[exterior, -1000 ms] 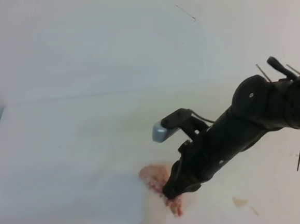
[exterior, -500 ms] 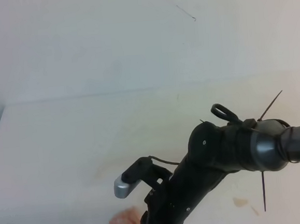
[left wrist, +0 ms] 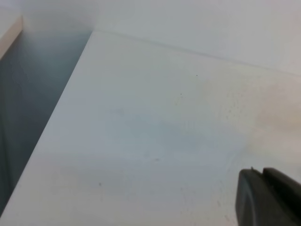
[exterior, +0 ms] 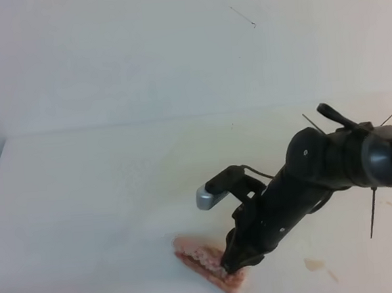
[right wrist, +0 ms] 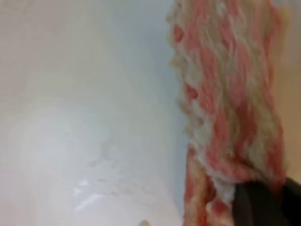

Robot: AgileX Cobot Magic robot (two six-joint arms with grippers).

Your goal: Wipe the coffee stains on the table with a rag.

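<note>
Near the table's (exterior: 84, 196) front edge, the right gripper (exterior: 231, 264) is pinching the rag (exterior: 199, 258), pressing it flat. A stain (exterior: 314, 264) is lying right of it. Bare table is stretching left and far.

My right arm (exterior: 320, 170) reaches in from three o'clock across the table (exterior: 84, 196) and slants down toward seven o'clock. My right gripper (exterior: 231, 264) is at the low end of it, pressed down on the rag (exterior: 199, 256), jaws shut on its edge. The rag lies flat on the table near the front edge, stretching away from my gripper toward ten o'clock. A small stain (exterior: 314, 264) sits on the table at three o'clock from the rag, well apart from it. Behind the table, at twelve o'clock, stands the wall (exterior: 141, 49). My left gripper (left wrist: 268, 197) hangs above the table's left part.
</note>
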